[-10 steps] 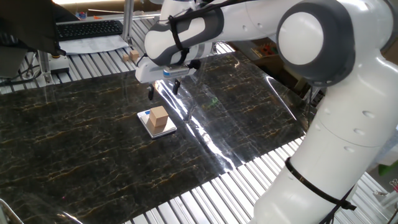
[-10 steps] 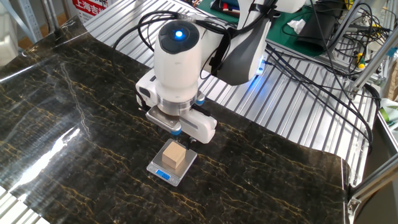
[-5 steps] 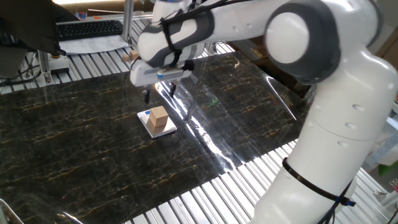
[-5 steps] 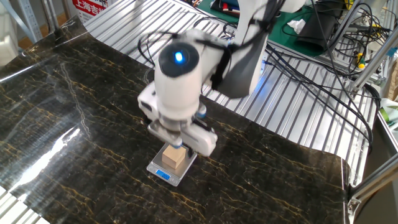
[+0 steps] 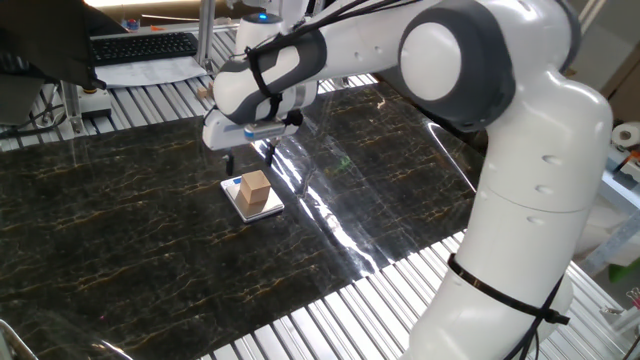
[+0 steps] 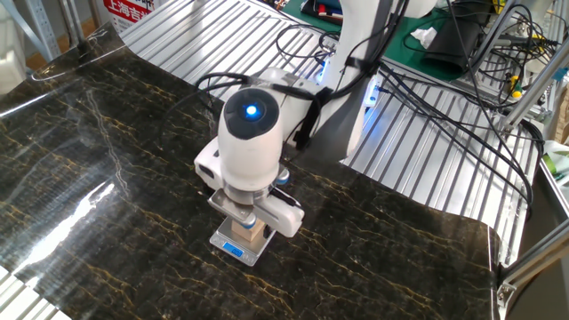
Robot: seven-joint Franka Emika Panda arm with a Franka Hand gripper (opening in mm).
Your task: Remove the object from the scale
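The light-brown wooden cube (image 5: 254, 187) sits on the scale (image 5: 262, 207), a thin white-silver square plate with a blue mark at one edge. My gripper (image 5: 250, 158) is open and hangs just above the cube, with one finger on each side and not touching it. In the other fixed view the gripper (image 6: 253, 224) covers most of the cube (image 6: 258, 234). Only the cube's lower part and the scale's front edge with the blue mark (image 6: 233, 250) show there.
The scale lies on a dark marbled mat (image 5: 120, 230) over a ribbed metal table (image 5: 330, 320). A keyboard (image 5: 145, 45) and a second small tan block (image 5: 206, 91) lie at the back. Cables (image 6: 444, 98) run behind the arm.
The gripper has moved down, closer to the cube. The cube and the scale have not moved.
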